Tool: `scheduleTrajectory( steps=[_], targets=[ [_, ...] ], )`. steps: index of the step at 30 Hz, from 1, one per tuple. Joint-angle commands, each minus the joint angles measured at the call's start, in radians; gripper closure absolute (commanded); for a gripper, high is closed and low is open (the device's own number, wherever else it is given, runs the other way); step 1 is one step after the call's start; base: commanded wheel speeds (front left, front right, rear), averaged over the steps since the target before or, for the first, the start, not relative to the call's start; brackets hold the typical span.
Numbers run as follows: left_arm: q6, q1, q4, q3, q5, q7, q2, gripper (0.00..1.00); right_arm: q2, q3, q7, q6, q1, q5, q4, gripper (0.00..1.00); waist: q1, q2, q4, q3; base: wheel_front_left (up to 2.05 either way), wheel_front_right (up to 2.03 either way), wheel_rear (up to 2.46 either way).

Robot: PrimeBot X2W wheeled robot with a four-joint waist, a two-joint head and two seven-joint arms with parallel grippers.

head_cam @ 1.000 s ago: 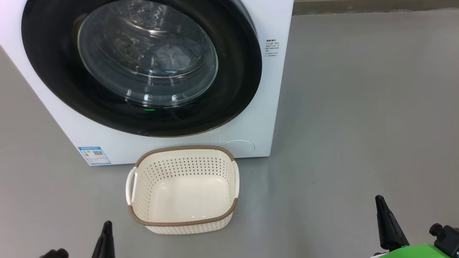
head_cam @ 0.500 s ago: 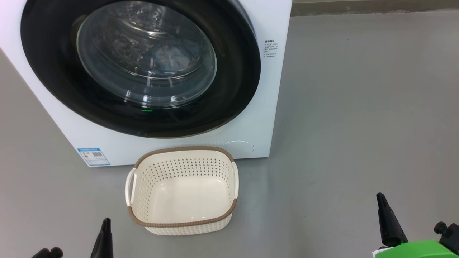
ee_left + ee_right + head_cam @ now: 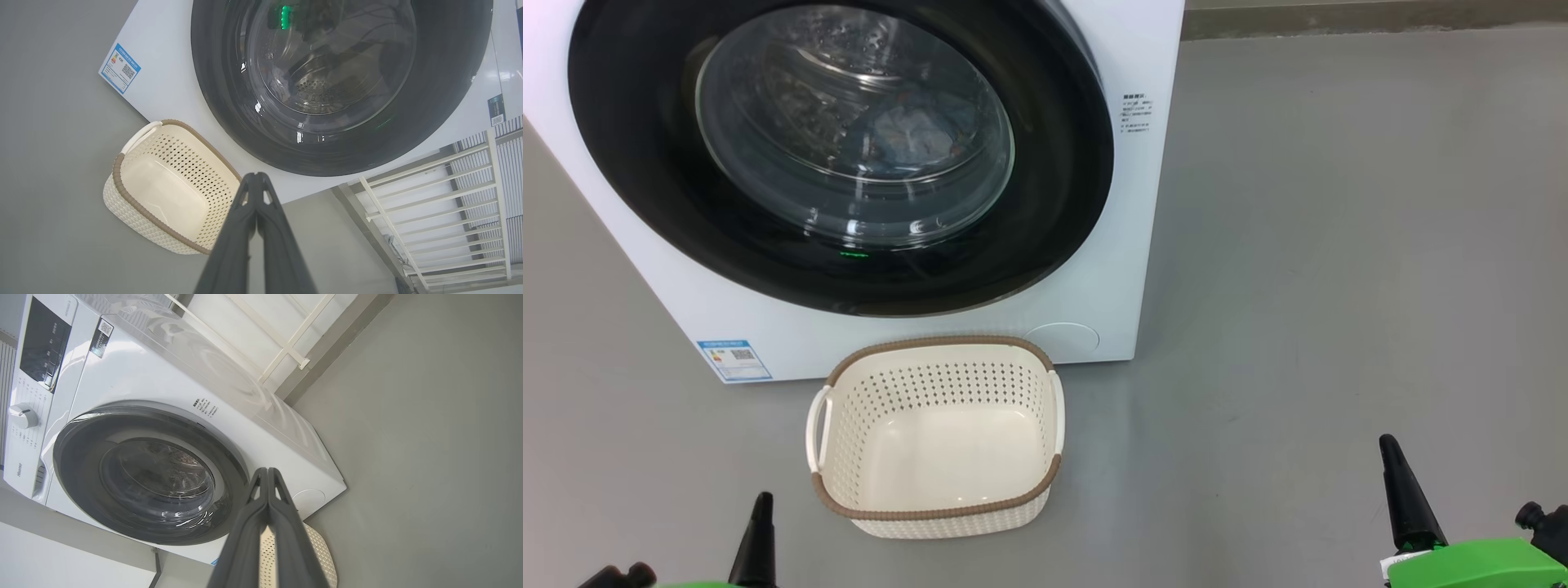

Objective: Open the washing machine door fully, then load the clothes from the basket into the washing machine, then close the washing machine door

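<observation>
The door [image 3: 1054, 163] lies shut against the washer [image 3: 1143, 245], with the clothes [image 3: 915, 135] seen behind its glass and the basket [image 3: 939, 341] standing empty just in front. Closing is judged done, and only the latch need be checked. The left gripper [image 3: 762, 500] and right gripper [image 3: 1387, 447] are clenched on nothing, near. Open floor [image 3: 1339, 245] is offered at the right.

- head view looks forward and down, close on the washing machine [image 3: 1152, 204] and the basket [image 3: 931, 384].
- left wrist view faces both from the left.
- right wrist view, rolled sideways, looks from the right; all share the washing machine door [image 3: 629, 163].
</observation>
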Motion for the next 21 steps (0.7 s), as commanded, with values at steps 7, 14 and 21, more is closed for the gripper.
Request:
scheduleTrajectory(
  steps=[7,14,21],
  targets=[
    [-0.002,-0.054,-0.017,0.030,-0.089,0.025,0.024,1.00,-0.015,0.016,0.025,-0.004,-0.050,0.108,-0.009,1.00,-0.0001,-0.0001,-0.002,-0.002,0.00,0.00,0.00],
    [-0.002,-0.063,-0.016,0.036,-0.161,0.045,0.025,1.00,-0.016,0.015,0.045,-0.004,-0.060,0.188,0.001,1.00,-0.0001,-0.0001,-0.004,-0.003,0.00,0.00,0.00],
    [-0.002,-0.071,-0.015,0.042,-0.233,0.066,0.027,1.00,-0.017,0.015,0.066,-0.004,-0.070,0.268,0.011,1.00,-0.0001,-0.0001,-0.006,-0.005,0.00,0.00,0.00]
  ],
)
